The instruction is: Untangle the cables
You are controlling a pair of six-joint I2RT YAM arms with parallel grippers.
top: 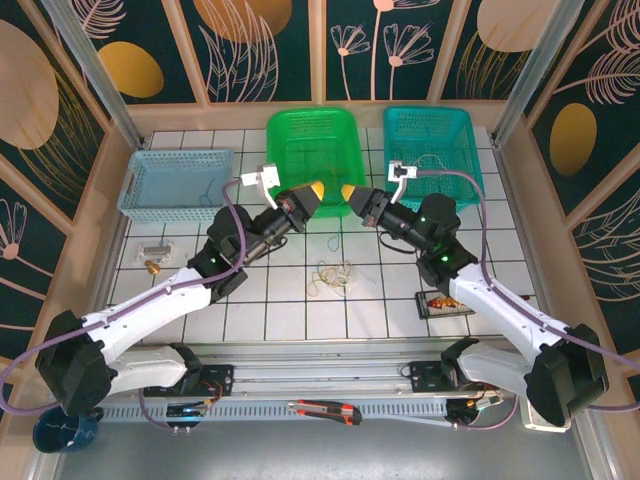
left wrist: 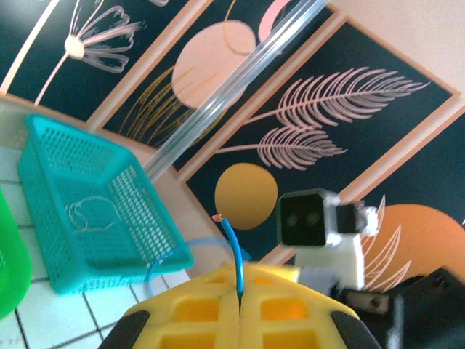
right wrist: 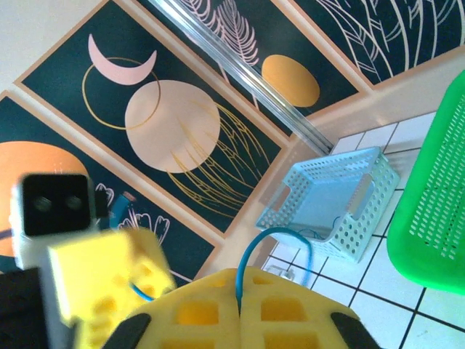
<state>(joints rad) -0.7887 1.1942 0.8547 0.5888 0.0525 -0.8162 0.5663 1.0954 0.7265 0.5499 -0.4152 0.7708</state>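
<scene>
Both grippers hang raised over the table in front of the green basket, tips nearly meeting. My left gripper (top: 316,189) (left wrist: 240,291) is shut on a thin blue cable (left wrist: 234,247), whose bare end pokes up past the yellow pads. My right gripper (top: 348,192) (right wrist: 238,291) is shut on the same blue cable (right wrist: 280,236), which arcs out of its pads away from the blurred left gripper. A loose tangle of yellowish and whitish cables (top: 333,275) lies on the tiles below the two grippers. Another whitish cable (left wrist: 83,211) rests inside the teal basket.
Three baskets line the far side: light blue (top: 178,180) (right wrist: 341,203), green (top: 312,150) (right wrist: 436,211), teal (top: 432,145) (left wrist: 43,167). A small metal part (top: 155,250) lies at the left and a dark flat packet (top: 443,303) at the right.
</scene>
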